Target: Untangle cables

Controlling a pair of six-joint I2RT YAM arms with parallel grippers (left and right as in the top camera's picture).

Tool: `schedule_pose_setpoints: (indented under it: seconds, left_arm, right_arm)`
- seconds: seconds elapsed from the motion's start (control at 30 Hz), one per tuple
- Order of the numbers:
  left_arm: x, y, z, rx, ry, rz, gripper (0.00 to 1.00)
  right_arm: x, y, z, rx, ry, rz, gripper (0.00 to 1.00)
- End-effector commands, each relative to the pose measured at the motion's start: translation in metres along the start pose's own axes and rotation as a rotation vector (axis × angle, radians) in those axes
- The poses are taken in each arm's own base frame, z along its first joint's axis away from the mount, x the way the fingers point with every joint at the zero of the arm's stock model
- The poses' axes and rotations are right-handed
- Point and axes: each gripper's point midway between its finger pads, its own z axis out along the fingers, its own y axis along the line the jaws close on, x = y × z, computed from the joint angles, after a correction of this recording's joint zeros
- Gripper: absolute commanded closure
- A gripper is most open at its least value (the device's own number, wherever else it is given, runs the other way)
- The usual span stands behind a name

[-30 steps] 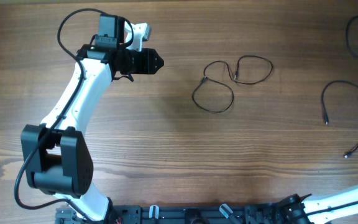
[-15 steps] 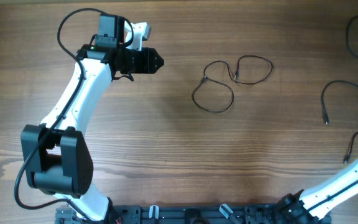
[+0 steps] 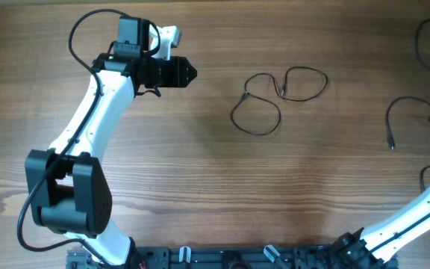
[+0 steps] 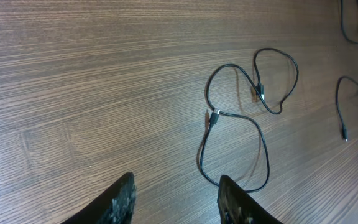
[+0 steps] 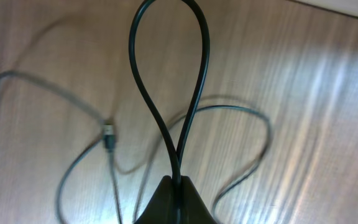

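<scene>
Two linked loops of thin black cable (image 3: 246, 96) lie mid-table, to the right of my left gripper (image 3: 188, 73). In the left wrist view this cable (image 4: 214, 116) lies ahead of the left gripper (image 4: 176, 180), which is open with bare wood between its fingers. My right gripper (image 5: 178, 183) is shut on a black cable, and the cable's loop (image 5: 206, 56) stands up from the jaws. Blurred cable strands (image 5: 109, 135) lie on the table below it. More loose cables (image 3: 389, 127) lie at the right edge in the overhead view.
The white right arm (image 3: 424, 205) reaches up from the bottom right corner and leaves the overhead view. Another cable curl (image 3: 418, 45) sits at the back right corner. The left arm's link (image 3: 95, 119) crosses the left side.
The right arm has swung in along the right edge towards the back. The front-right cable's end has shifted. The left arm and the middle cable have not moved.
</scene>
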Motion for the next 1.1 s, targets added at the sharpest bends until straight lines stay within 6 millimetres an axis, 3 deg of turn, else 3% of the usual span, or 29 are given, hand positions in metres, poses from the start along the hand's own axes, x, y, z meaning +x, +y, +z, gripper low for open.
schedule_pose_setpoints:
  seconds: [0.0,0.17,0.3,0.47,0.9,1.07]
  left_arm:
    - [-0.003,-0.01,-0.007,0.024,-0.019,0.012,0.56]
    - [-0.007,-0.01,-0.007,0.026,-0.035,0.02,0.54]
    - [-0.009,-0.011,-0.007,0.027,-0.043,0.025,0.54]
    - [-0.01,-0.011,-0.007,0.027,-0.045,0.03,0.53]
    - [-0.012,-0.011,-0.007,0.029,-0.056,0.036,0.51]
    - [-0.013,-0.011,-0.007,0.029,-0.058,0.037,0.5]
  right_arm:
    - [-0.014,-0.039,0.006,0.07,-0.009,0.107,0.96]
    - [-0.016,-0.086,0.012,0.099,0.048,0.224,0.96]
    - [-0.007,-0.104,0.007,0.117,0.09,0.285,0.96]
    - [-0.01,-0.108,-0.007,0.109,0.062,0.295,0.96]
    - [-0.008,-0.109,-0.008,0.115,0.066,0.305,0.95]
    - [-0.008,-0.11,-0.008,0.121,0.067,0.307,0.8]
